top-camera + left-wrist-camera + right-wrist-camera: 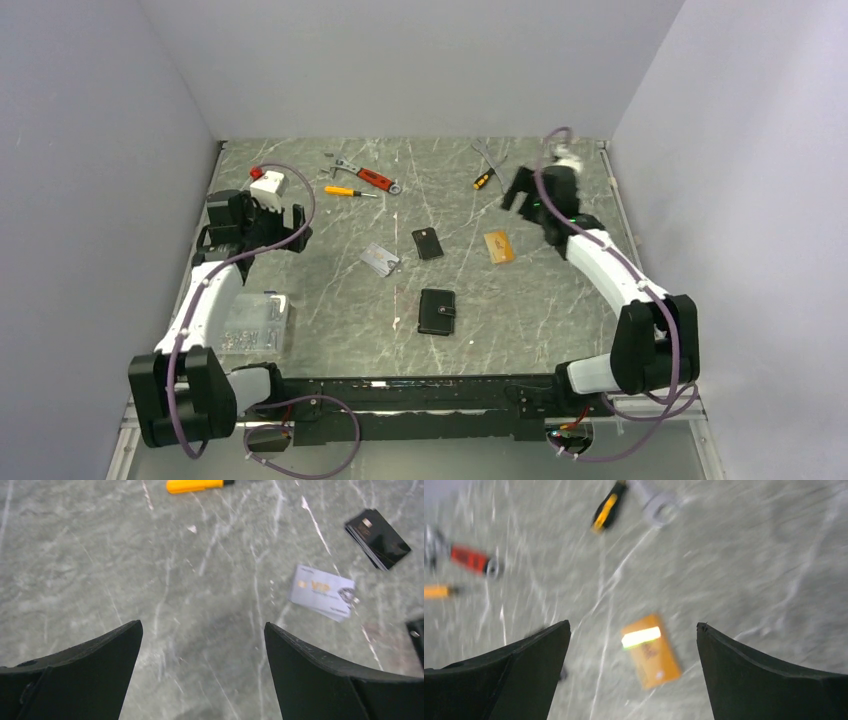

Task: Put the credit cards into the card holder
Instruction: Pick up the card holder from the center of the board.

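Note:
Credit cards lie mid-table: a silver-grey stack (380,260) (322,591), a black stack (427,243) (377,538) and a gold-orange one (499,247) (651,651). The card holder (436,311), a shut black wallet with a snap strap, lies nearer the arms; only its edge (416,635) shows in the left wrist view. My left gripper (293,226) (202,630) hovers open to the left of the silver cards, with only table between its fingers. My right gripper (518,190) (633,625) is open above and just behind the gold-orange card, holding nothing.
Tools lie along the back: a red-handled wrench (370,178), a yellow screwdriver (345,191) (195,485), a black-and-yellow screwdriver (483,180) (605,511) and a metal wrench (490,155). The white block (268,183) back left is part of my left arm. A clear plastic box (255,322) stands front left. Walls enclose three sides.

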Motion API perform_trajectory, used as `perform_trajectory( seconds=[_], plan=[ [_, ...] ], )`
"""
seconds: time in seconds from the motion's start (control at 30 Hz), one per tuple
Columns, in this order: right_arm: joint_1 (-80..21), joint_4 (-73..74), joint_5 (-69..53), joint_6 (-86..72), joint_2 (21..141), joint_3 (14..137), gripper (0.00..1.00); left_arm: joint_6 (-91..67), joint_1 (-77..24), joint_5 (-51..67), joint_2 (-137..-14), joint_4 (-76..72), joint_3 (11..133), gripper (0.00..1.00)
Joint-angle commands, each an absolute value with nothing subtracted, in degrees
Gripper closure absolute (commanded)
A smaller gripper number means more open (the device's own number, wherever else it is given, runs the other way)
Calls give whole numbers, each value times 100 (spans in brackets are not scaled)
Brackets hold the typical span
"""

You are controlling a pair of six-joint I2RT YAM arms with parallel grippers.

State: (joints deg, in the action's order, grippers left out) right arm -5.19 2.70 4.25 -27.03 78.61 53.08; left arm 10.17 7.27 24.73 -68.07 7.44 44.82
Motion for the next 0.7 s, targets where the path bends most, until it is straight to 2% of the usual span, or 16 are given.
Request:
perform_trajectory(
  seconds=[0.0,0.07,0.2,0.33,0.43,0.67],
  plan=[
    [-2251,1800,1756,-2487,7825,5932,2,842,423,2650,-6142,2028,4869,1],
    [-2707,2015,1969,-2709,7707,5894,3,894,135,2541,-5936,2290,4990,1],
    [-3290,1882,1579,-3188,7218,5398,6,729,-384,2658,-5914,2739,5196,1],
    [-4151,2021,1880,-3614,7053,4981,10,317,-945,2834,-6053,2650,5045,1],
    [-4673,1970,1950,-4052,7067,4569,15,-156,-1395,2974,-6279,2426,4808,1],
    [-5451,1843,2037,-4820,7309,4156,20,-693,-2222,3078,-6964,2342,4707,1]
  ],
)
